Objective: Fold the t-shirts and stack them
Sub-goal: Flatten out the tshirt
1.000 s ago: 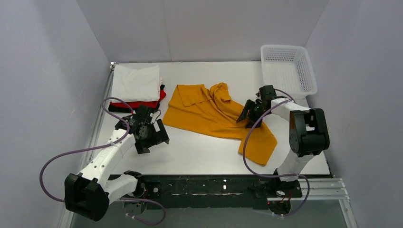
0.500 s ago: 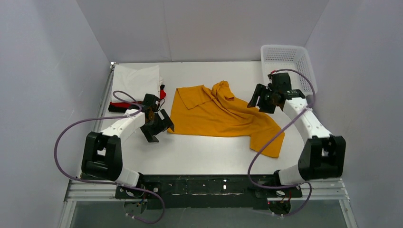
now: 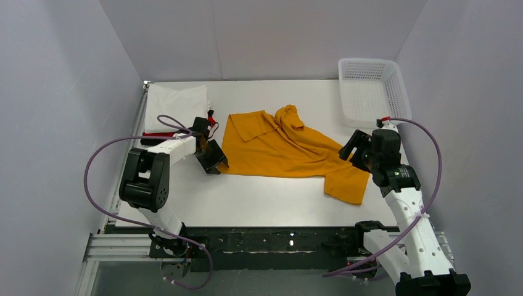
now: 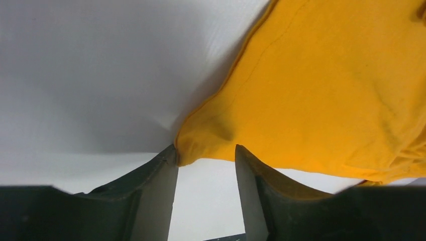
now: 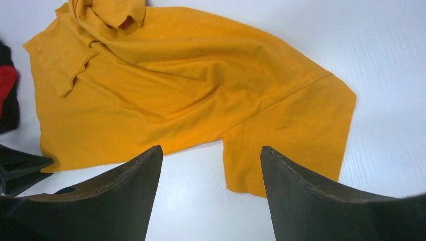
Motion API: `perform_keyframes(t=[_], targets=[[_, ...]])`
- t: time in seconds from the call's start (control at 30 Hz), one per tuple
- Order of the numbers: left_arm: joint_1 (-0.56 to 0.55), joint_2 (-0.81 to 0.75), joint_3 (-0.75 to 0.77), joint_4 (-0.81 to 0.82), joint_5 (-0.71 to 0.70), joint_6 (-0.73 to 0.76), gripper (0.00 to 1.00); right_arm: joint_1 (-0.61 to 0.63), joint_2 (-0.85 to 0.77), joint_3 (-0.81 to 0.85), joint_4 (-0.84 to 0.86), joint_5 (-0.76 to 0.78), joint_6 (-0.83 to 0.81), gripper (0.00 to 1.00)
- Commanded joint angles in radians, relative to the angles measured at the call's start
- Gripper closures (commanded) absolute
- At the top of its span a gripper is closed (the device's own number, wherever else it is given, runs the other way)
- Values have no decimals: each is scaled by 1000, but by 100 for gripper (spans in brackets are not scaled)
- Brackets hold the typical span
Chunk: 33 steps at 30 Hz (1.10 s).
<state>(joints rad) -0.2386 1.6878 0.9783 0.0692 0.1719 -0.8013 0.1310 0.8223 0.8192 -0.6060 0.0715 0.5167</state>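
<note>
The white table carries an orange shirt spread rumpled across its middle. A white basket sits in the far right corner. In the far left corner a folded white shirt tops a red one and a black one. The right end effector hangs released and empty near the right edge, beside the orange shirt. The left end effector stands half parted around that shirt's near left corner, not clenched on it.
</note>
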Motion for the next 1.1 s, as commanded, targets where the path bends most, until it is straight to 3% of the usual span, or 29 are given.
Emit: perform_keyframes(t=[0.0,0.13,0.23,0.33,0.43,0.6,0.87,1.07], targets=[[-10,75,-27,1,35,-15,61,-5,-45,-18,-27,91,22,20],[-17,98,-64,118,106,-30,72,-5,-57,-34,-51,124,34,15],[-18,130,-20,51,75,-13,100,-7,-53,-37,-70,112,37,2],[-15,20,-31,-58,-105,13,100,-9,-41,-51,-93,58,40,2],[21,-147,-126,-212,-288,36,100,-10,-23,-40,-222,-62,52,5],[99,-315,-251,-297,-365,27,100,-10,12,-162,-396,-94,230,10],[99,-399,-307,-273,-328,-20,100,59,-82,-263,-401,-209,433,28],[99,-429,-316,-266,-321,-32,100,141,-52,-286,-394,-188,546,33]])
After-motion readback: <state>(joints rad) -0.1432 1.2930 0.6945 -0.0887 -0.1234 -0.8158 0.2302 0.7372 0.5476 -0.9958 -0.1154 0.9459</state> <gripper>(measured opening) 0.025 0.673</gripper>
